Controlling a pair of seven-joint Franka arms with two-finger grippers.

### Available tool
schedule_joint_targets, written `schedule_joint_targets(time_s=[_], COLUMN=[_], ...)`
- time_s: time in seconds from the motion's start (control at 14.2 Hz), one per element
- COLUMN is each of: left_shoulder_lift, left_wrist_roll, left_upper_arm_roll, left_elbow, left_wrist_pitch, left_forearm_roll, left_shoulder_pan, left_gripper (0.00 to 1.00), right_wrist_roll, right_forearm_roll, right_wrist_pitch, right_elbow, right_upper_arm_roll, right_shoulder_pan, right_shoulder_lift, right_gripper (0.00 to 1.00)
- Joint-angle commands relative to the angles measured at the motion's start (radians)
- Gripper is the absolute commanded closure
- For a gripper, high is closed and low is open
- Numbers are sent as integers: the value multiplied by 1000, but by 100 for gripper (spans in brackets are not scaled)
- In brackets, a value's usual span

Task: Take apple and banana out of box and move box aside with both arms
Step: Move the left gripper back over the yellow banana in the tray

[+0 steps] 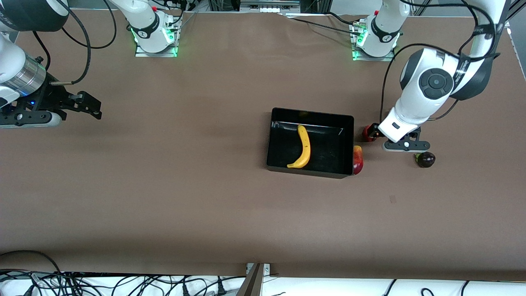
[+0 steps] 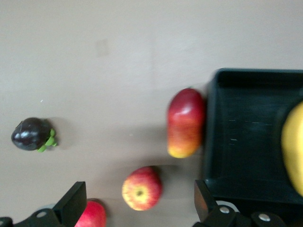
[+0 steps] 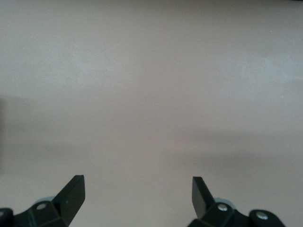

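Note:
The black box (image 1: 273,139) (image 2: 214,142) sits mid-table with the yellow banana (image 1: 304,146) (image 2: 294,146) lying inside. My left gripper (image 1: 380,133) (image 2: 138,203) hangs high beside the box, toward the left arm's end, and is open. The small red-and-yellow apple (image 2: 141,187) (image 1: 366,134) rests on the table well below its fingers, touching neither. My right gripper (image 1: 91,107) (image 3: 138,194) waits open over bare table at the right arm's end, holding nothing.
A longer red-yellow fruit (image 1: 358,159) (image 2: 185,123) lies against the box's outer wall. Another red fruit (image 2: 93,215) sits below one left finger. A dark purple fruit (image 1: 425,159) (image 2: 31,134) lies nearer the front camera than the left gripper.

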Motion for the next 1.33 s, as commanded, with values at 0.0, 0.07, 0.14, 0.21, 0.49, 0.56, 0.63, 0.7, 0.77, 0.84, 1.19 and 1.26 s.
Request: schedule_joint_targets(time_s=[0.0, 0.07, 0.14, 0.21, 0.49, 0.56, 0.63, 0.7, 0.77, 0.84, 1.19, 1.26], left_shoulder_lift=[91, 126, 156, 208, 387, 419, 455, 485, 518, 545, 592, 599], left_wrist_roll=[-22, -59, -111, -140, -149, -150, -150, -154, -156, -172, -211, -214], left_upper_arm_roll=[-94, -117, -128, -125, -122, -119, -119, -119, -117, -114, -101, -98], left_elbow=[78, 95, 107, 136, 193, 189, 187, 189, 187, 185, 184, 184], left_wrist_pitch=[-23, -24, -22, -21, 67, 118, 149, 172, 207, 250, 291, 289], left_forearm_roll=[-23, -28, -31, -19, -8, 1, 26, 62, 105, 127, 216, 218], left_shoulder_pan=[-29, -58, -104, -161, -229, -234, -234, -237, -235, -234, -250, -249], left_gripper=[0, 0, 0, 0, 0, 0, 0, 0, 0, 0, 46, 59], right_wrist_roll=[-16, -16, -16, -16, -16, -16, -16, -16, -16, -16, -16, -16], right_forearm_roll=[17, 17, 17, 17, 17, 17, 19, 19, 17, 17, 19, 17], right_wrist_pitch=[-3, -3, -3, -3, -3, -3, -3, -3, -3, -3, -3, -3], right_elbow=[9, 9, 9, 9, 11, 11, 11, 11, 11, 11, 11, 11], right_upper_arm_roll=[-1, -1, -1, -1, -1, -1, -1, -1, -1, -1, -1, -1], right_shoulder_pan=[0, 0, 0, 0, 0, 0, 0, 0, 0, 0, 0, 0], right_shoulder_lift=[-4, -5, -4, -5, -4, -4, -4, -4, -4, -4, -4, -4], right_gripper=[0, 0, 0, 0, 0, 0, 0, 0, 0, 0, 0, 0])
